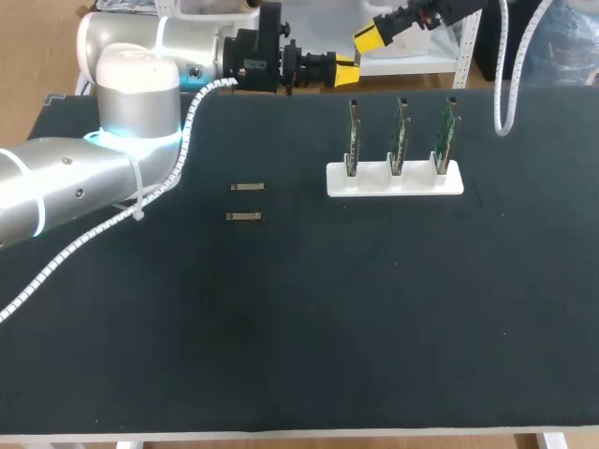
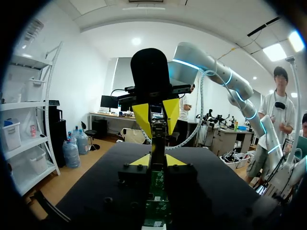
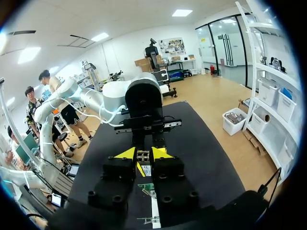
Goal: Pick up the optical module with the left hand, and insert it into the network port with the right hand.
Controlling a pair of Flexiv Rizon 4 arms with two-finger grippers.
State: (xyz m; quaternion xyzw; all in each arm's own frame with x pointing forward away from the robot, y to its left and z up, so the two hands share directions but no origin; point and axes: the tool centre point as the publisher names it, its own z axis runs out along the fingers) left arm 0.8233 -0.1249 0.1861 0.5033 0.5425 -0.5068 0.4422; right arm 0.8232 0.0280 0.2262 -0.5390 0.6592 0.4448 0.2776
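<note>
Optical modules (image 1: pixel 244 217), slim, seemingly metal, matte black table (image 1: pixel 281 327)

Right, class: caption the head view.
Left arm faces right arm at the far edge; two optical modules lie left of the rack.

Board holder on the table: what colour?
The holder is white. It shows best in the head view.

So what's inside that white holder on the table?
Three green boards stand upright in the white holder, one per slot. Their bottom edges are covered by its walls.
</note>
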